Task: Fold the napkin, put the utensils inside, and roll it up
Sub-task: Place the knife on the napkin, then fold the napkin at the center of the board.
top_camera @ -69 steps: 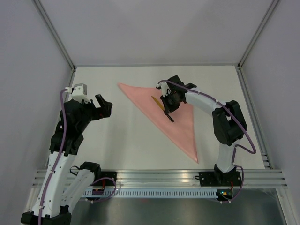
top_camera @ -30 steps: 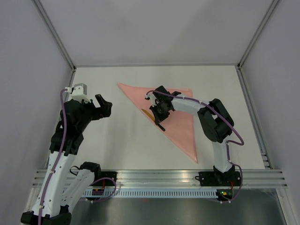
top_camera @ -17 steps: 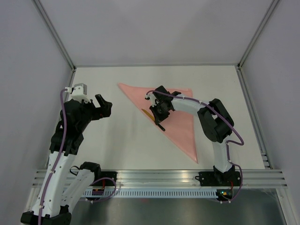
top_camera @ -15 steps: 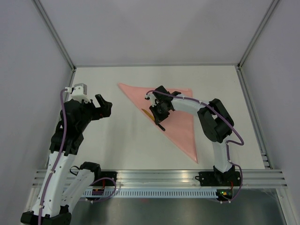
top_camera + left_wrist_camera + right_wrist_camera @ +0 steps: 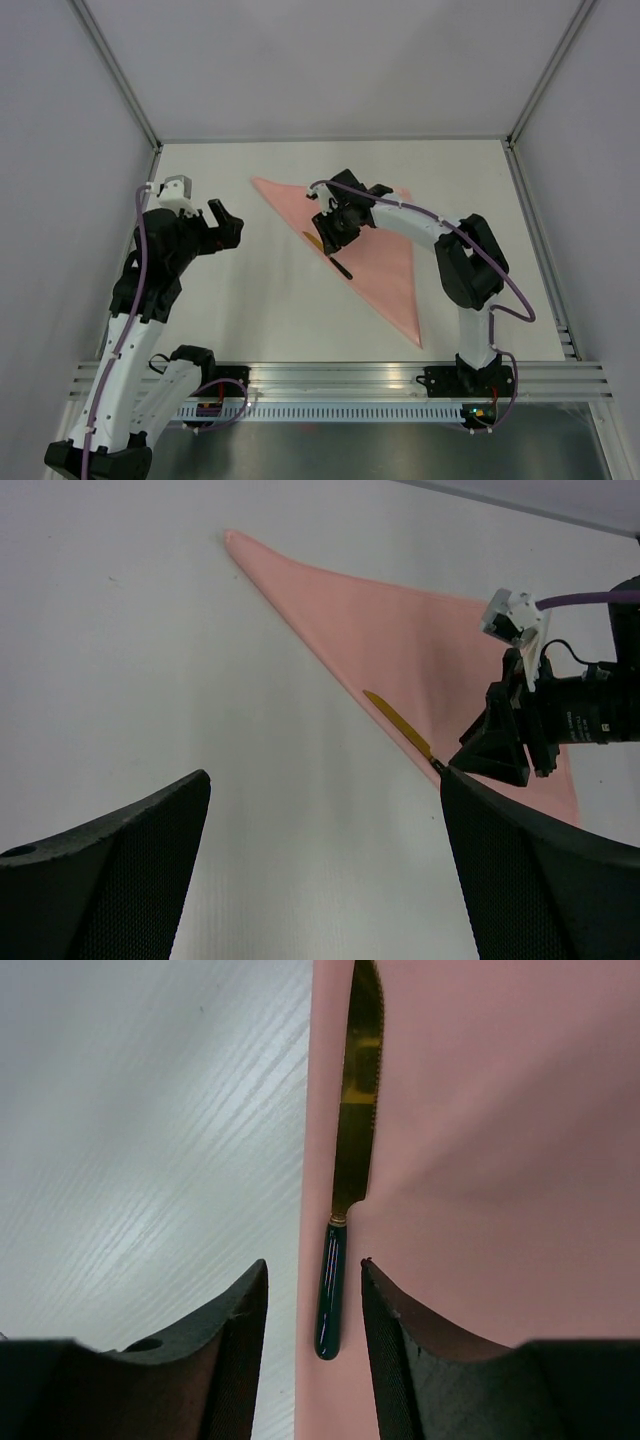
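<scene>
The white tabletop (image 5: pixel 250 300) has a faint wood-like grain. Only one thing lies straight on it: the napkin (image 5: pixel 385 270), salmon-pink, folded into a flat triangle. It sits right of centre. Its square corner is nearest the far right corner. Its long edge slants from the far left towards the near right corner.

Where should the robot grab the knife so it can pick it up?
Probably by the dark green handle, coming straight down and pinching across its width. The knife lies flat on the napkin beside its edge, and the handle looks thicker than the thin gold blade.
</scene>
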